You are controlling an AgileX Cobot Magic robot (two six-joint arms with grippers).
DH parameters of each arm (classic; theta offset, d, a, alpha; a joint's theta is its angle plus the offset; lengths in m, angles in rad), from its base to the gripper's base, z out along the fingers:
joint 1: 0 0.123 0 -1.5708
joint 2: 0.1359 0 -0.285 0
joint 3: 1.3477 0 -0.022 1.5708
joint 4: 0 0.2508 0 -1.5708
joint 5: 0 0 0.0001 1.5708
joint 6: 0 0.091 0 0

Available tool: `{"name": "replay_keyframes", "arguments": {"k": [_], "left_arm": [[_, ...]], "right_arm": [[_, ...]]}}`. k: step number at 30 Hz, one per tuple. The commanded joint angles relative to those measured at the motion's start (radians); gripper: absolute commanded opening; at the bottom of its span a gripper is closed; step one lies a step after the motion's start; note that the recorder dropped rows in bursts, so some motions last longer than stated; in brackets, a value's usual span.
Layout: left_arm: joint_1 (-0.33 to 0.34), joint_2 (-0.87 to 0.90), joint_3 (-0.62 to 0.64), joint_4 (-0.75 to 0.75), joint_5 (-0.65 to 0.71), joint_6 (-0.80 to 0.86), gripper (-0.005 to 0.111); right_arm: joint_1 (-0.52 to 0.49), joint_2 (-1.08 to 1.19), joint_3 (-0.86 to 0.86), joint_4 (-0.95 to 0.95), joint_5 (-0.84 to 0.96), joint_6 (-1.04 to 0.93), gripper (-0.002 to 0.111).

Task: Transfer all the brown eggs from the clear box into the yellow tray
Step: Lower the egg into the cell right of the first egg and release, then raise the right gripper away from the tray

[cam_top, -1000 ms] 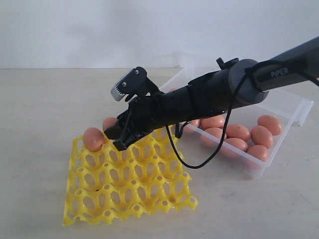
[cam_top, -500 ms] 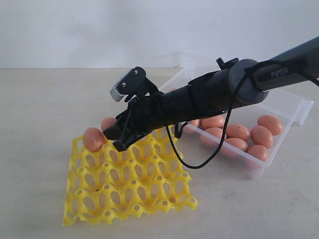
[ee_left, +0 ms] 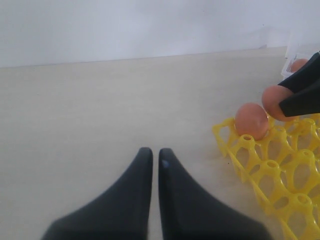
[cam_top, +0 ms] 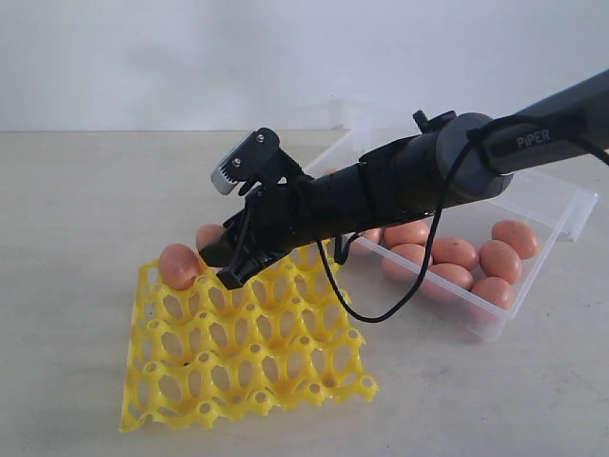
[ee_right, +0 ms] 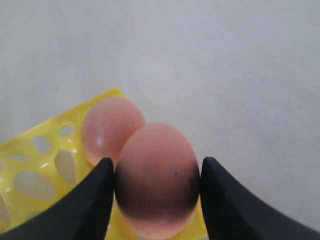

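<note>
My right gripper [ee_right: 157,161] is shut on a brown egg [ee_right: 157,175], both fingers pressed against its sides. It holds this egg [cam_top: 207,235] just over the far row of the yellow tray [cam_top: 247,362], next to another brown egg [cam_top: 178,266] seated in the tray's far left corner cup. Several more brown eggs [cam_top: 455,252] lie in the clear box [cam_top: 533,276] at the right. My left gripper [ee_left: 155,152] is shut and empty, held well above bare table left of the tray [ee_left: 280,170], and the exterior view does not show it.
The right arm [cam_top: 409,181] reaches from the upper right across the box's near left end to the tray. A black cable [cam_top: 381,305] loops under it. The box's lid stands open at the back. A plain wall lies behind the table.
</note>
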Motion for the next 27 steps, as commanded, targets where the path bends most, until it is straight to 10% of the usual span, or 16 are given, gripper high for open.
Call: {"name": "replay_keyframes", "arguments": {"k": [1, 10, 13, 15, 27], "left_arm": [[-0.004, -0.003, 0.004, 0.001, -0.004, 0.001, 0.004], [-0.004, -0.003, 0.004, 0.001, -0.004, 0.001, 0.004], [-0.004, -0.003, 0.004, 0.001, -0.004, 0.001, 0.004], [-0.004, -0.003, 0.004, 0.001, -0.004, 0.001, 0.004], [-0.004, -0.003, 0.004, 0.001, -0.004, 0.001, 0.004]], "right_arm": [[-0.001, 0.001, -0.007, 0.007, -0.005, -0.011, 0.055], [-0.001, -0.006, -0.007, 0.007, -0.007, -0.015, 0.056], [-0.001, -0.095, -0.007, 0.007, -0.096, 0.151, 0.028], [-0.001, -0.180, -0.005, 0.007, -0.312, 0.197, 0.000], [-0.020, -0.447, -0.005, -0.067, -1.751, -0.047, 0.000]]}}
